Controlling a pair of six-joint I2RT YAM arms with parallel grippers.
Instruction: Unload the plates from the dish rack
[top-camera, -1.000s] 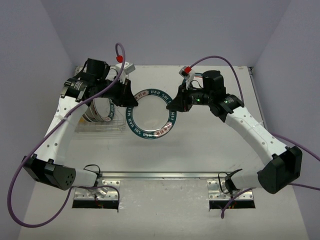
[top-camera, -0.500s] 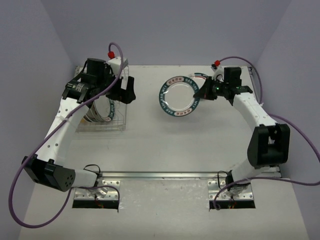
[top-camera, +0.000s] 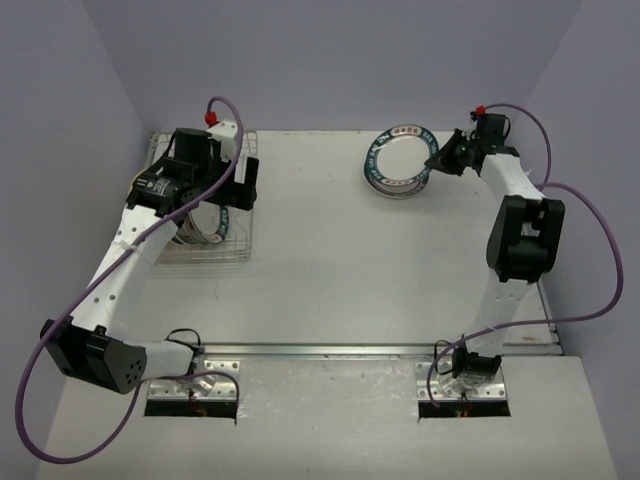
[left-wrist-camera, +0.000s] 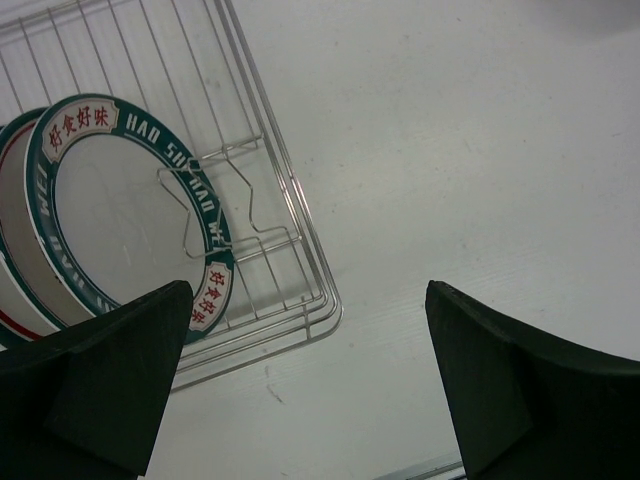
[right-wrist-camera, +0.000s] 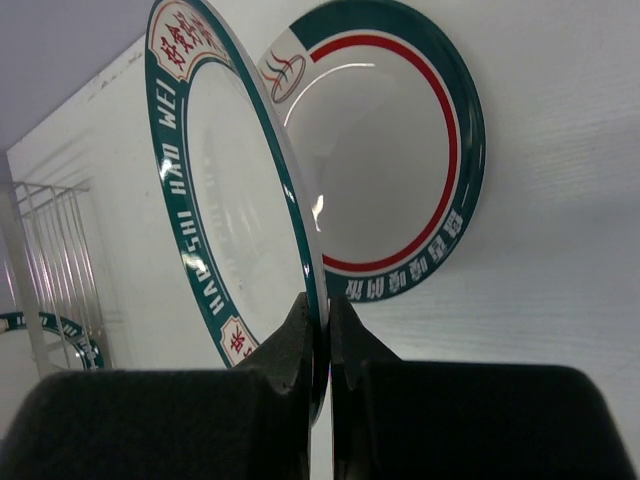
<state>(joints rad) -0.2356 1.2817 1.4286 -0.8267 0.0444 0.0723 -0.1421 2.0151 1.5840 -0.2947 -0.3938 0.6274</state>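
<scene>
Logging by size: the white table (top-camera: 330, 290) and the silver wire dish rack (top-camera: 205, 250) at its far left have not moved in the last second. (Op. 1)

What changed, then? (Op. 2)

One teal-rimmed white round plate (right-wrist-camera: 240, 230) with lettering on the rim. A second ago it hung mid-table between both arms. Now it is at the far right of the table, directly above a flat-lying white plate with a red ring and teal rim (right-wrist-camera: 390, 170). (Op. 1)

Grip? (Op. 2)

The right gripper (right-wrist-camera: 322, 320) is pinched tight on the plate's rim, holding it tilted, face up. Whether it touches the plate below, I cannot tell. (Op. 1)

Left side? (Op. 2)

The left gripper (left-wrist-camera: 305, 300) has pulled back over the rack, fingers spread wide, holding nothing. (Op. 1)

Reading for the task? (Op. 2)

Judgement: the handover is done and stacking is imminent. At least two upright plates in the rack (left-wrist-camera: 120, 220) remain, so unloading is partway and the left arm looks ready for the next pick. (Op. 1)
</scene>
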